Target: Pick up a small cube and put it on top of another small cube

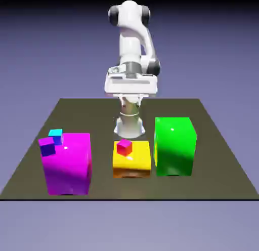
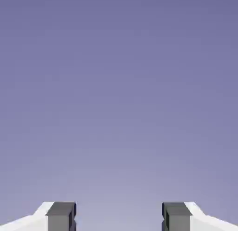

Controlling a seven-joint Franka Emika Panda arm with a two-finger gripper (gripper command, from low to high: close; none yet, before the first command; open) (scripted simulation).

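Three small cubes show in the exterior view. A pink-red cube (image 1: 124,147) rests on a low yellow block (image 1: 135,165). A cyan cube (image 1: 55,134) and a purple cube (image 1: 47,146) sit close together at the upper left edge of a tall magenta block (image 1: 68,166). My gripper (image 1: 131,88) is high above the table's far side, behind the yellow block and well away from every cube. In the hand view the gripper (image 2: 119,218) is open, its grey fingertips (image 2: 60,217) wide apart with only plain backdrop between them.
A tall green block (image 1: 174,146) stands just to the exterior view's right of the yellow block. The dark olive table (image 1: 217,164) carries all three blocks in a row near its front edge.
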